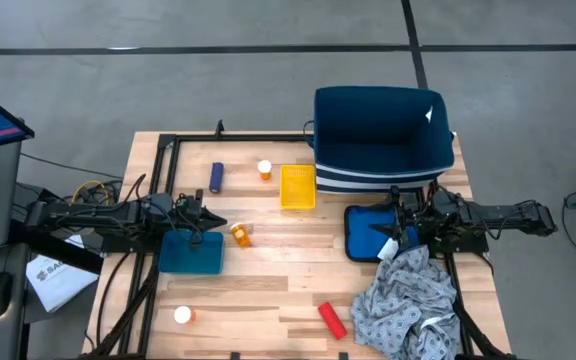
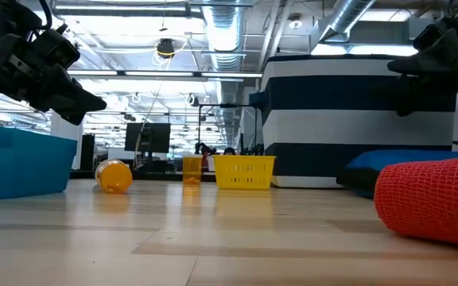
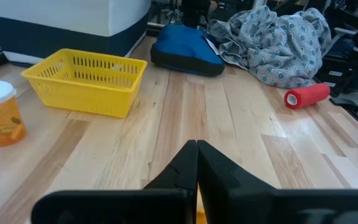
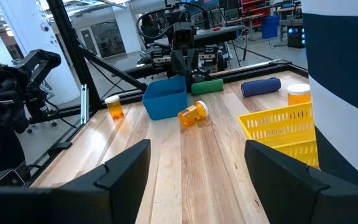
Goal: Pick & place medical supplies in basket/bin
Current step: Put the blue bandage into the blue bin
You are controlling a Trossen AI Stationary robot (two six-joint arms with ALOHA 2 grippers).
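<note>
An orange pill bottle [image 1: 240,235] lies on its side at mid-table; it also shows in the right wrist view [image 4: 193,114]. A second bottle [image 1: 265,170] stands beside the yellow basket [image 1: 298,187], and a third [image 1: 183,316] stands near the front left. A blue cylinder [image 1: 217,177] lies at the far left and a red cylinder [image 1: 332,320] near the front. The grey patterned cloth [image 1: 408,300] lies heaped at the front right. My left gripper [image 1: 220,222] is shut and empty, just left of the lying bottle. My right gripper [image 1: 390,228] is open and empty above the blue pad [image 1: 368,240].
A big dark blue bin with white stripes [image 1: 383,140] stands at the far right. A small teal bin [image 1: 190,250] sits under my left arm. A green cylinder [image 4: 207,86] lies behind it. Bare wood lies between the basket and the red cylinder.
</note>
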